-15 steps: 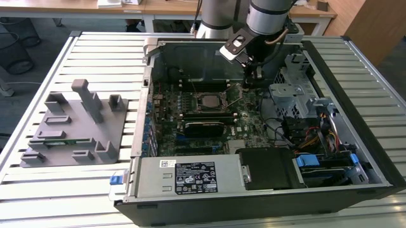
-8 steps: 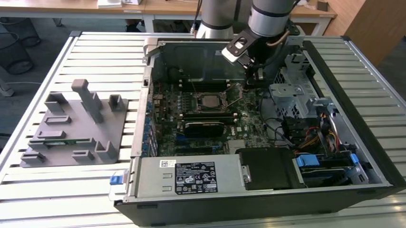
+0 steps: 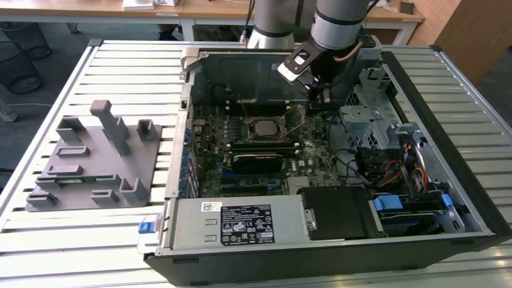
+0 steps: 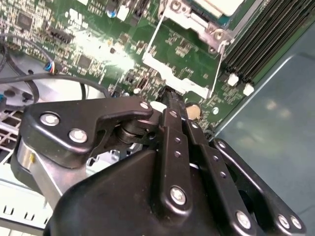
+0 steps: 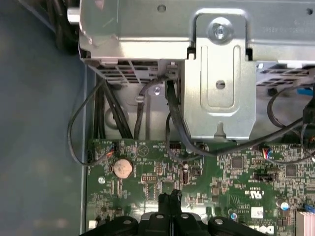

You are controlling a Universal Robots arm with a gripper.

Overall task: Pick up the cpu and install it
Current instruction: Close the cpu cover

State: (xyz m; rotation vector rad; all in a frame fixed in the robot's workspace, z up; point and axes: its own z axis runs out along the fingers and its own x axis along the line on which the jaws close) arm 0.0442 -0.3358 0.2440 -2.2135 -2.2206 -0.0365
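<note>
A: Silver-grey, flat and square: spotted the cpu (image 3: pixel 262 127) lying in the socket at the middle of the green board (image 3: pixel 313 157), inside the open case (image 3: pixel 320 259).

B: Same here. Seated there alone, not touching the claw (image 3: pixel 313 107). Found that hanging just to the exterior view's right of the socket, pointing down close over the board.

A: Tips apart or together?

B: Together. Pressed tight in both wrist views, with nothing seen between them. Aimed at the board near a coin battery (image 5: pixel 122 168) in the first wrist view, with a bare metal cage (image 5: pixel 219 93) and a bunch of black cables (image 5: pixel 174 129) beyond.

A: Anything of the chip in the second wrist view?

B: Probably. Just a pale corner at the edge, hard to call for sure. Sitting inside a shiny metal bracket (image 4: pixel 197 22), with a thin wire lever (image 4: pixel 220 69) running alongside.

A: Anything else inside the case?

B: Nearer the camera in the exterior view, a silver box (image 3: pixel 232 223) with labels, and a black block (image 3: pixel 340 211) right beside it.

A: And outside the case?

B: Slatted white surface (image 3: pixel 120 78) underneath, carrying the case. Also a grey holder (image 3: pixel 120 150) on the exterior view's left, well apart from the claw, with a green memory stick (image 3: pixel 84 177) lying in one of its slots.
</note>
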